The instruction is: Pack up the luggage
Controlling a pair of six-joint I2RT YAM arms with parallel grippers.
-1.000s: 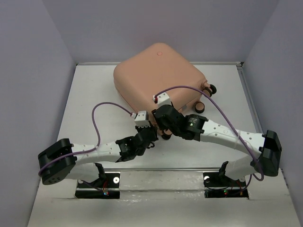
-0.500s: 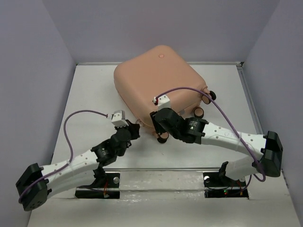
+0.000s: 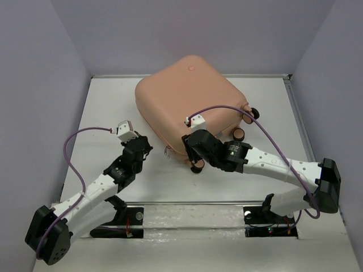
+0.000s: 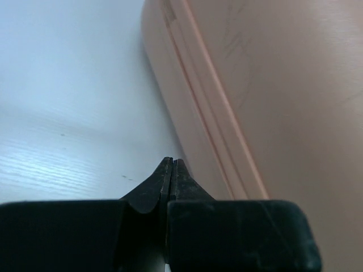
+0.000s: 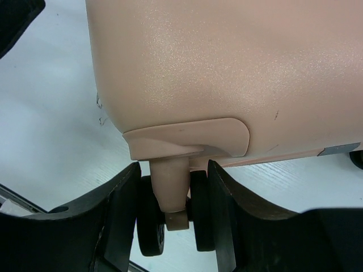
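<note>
Salmon-pink luggage (image 3: 187, 96) lies closed, right pincer (image 5: 173, 173) clamping its caster wheel (image 5: 150, 226).

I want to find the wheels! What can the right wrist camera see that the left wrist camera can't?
Only the right wrist: a caster wheel on its pink stem, sitting between the fingers of the right pincer. Only the left wrist: the left pincer, shut tight and empty, beside the seam running along the side of the luggage. Both: the pink luggage shell and the white table.
</note>
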